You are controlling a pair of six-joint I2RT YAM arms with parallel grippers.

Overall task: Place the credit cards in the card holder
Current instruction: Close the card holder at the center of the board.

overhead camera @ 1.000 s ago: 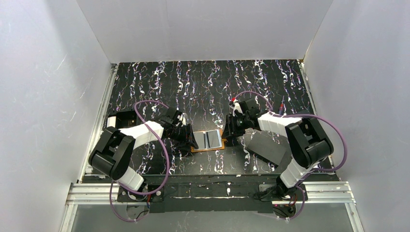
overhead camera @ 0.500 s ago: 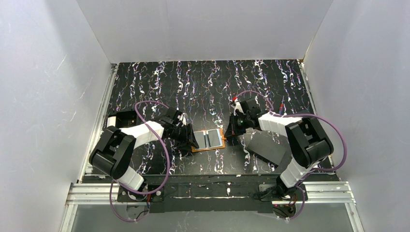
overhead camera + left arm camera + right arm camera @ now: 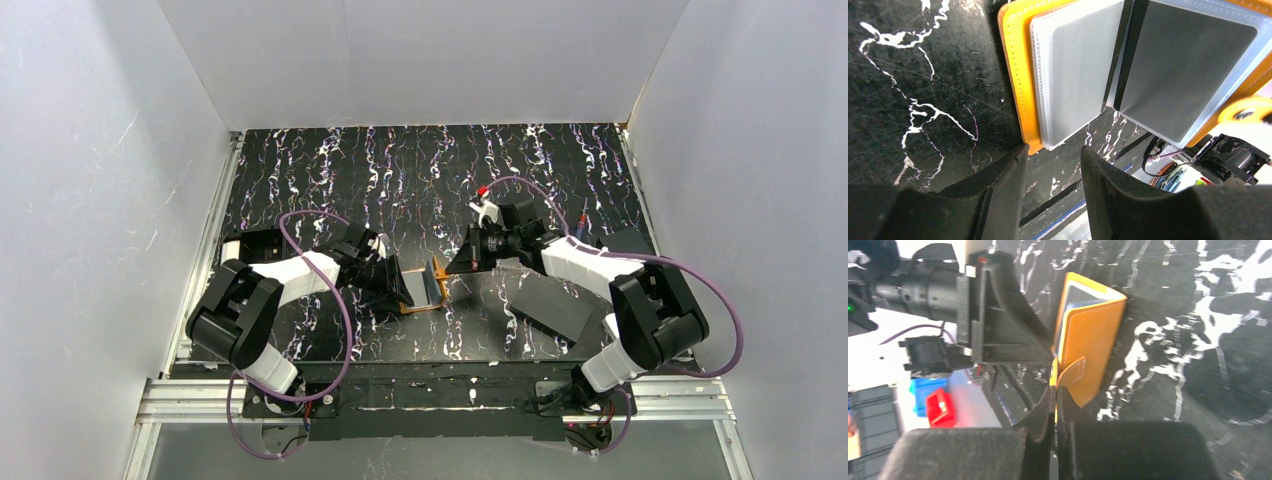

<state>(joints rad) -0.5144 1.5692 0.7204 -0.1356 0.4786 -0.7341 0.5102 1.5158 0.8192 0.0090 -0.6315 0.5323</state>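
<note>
The orange card holder (image 3: pixel 430 285) stands half folded in the middle of the black marbled table. Its left half lies flat, with pale grey sleeves (image 3: pixel 1075 65) showing. Its right half (image 3: pixel 1093 350) is raised nearly upright. My right gripper (image 3: pixel 1056 390) is shut on the thin orange edge of that raised half, by the snap tab (image 3: pixel 1073 372). My left gripper (image 3: pixel 1054 150) is open at the holder's near left corner. One of its fingers (image 3: pixel 1013 170) touches the orange cover, and only table shows between the two. No loose credit cards are in view.
A large flat grey slab (image 3: pixel 555 300) lies tilted under my right arm. A dark box (image 3: pixel 625 240) sits by the left wall. White walls close in the table on three sides. Both arms' purple cables (image 3: pixel 320 300) loop over the near table.
My right gripper has shut on the holder's right half and swung it up and to the left, so the flat-open holder now stands half folded. My left gripper has barely moved.
</note>
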